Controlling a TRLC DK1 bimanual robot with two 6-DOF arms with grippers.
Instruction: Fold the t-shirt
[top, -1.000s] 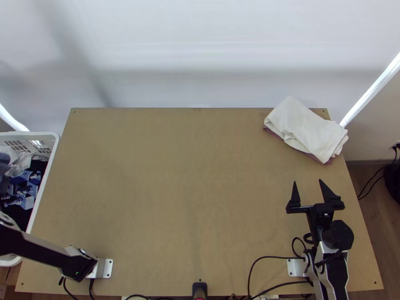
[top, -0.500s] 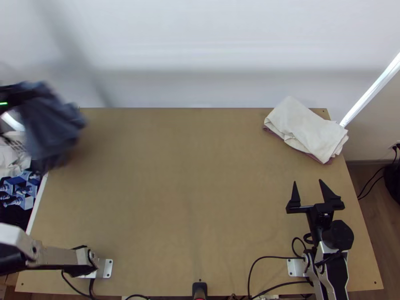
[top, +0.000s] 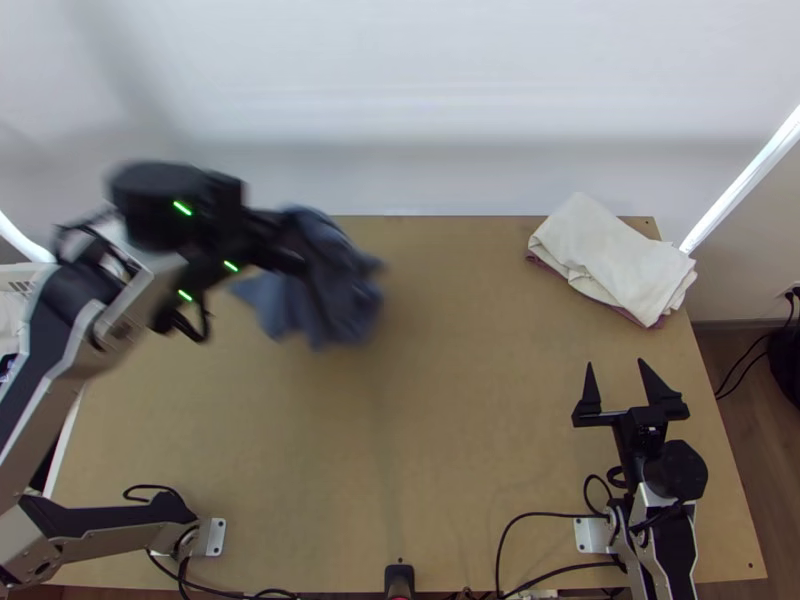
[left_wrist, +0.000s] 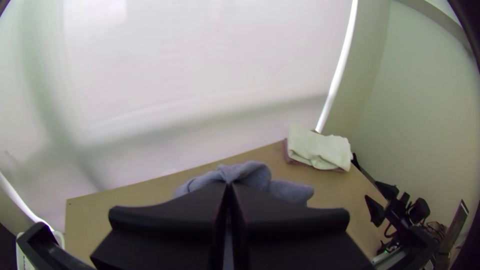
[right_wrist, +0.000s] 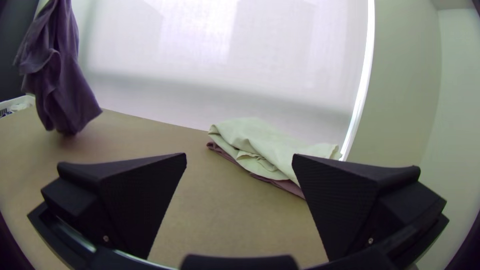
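Clamping the bunched blue-grey fabric t-shirt (top: 325, 300), the black left gripper (left_wrist: 229, 187) is dangling it left of the folded cream cloth (top: 615, 255); the black right gripper (top: 615, 364) is sitting nearer that, fingers apart.

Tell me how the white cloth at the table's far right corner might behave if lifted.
The white cloth looks floppy, given its rumpled folds, and would likely sag. Its loose layers may slip open, and the pinkish cloth beneath might drag along.
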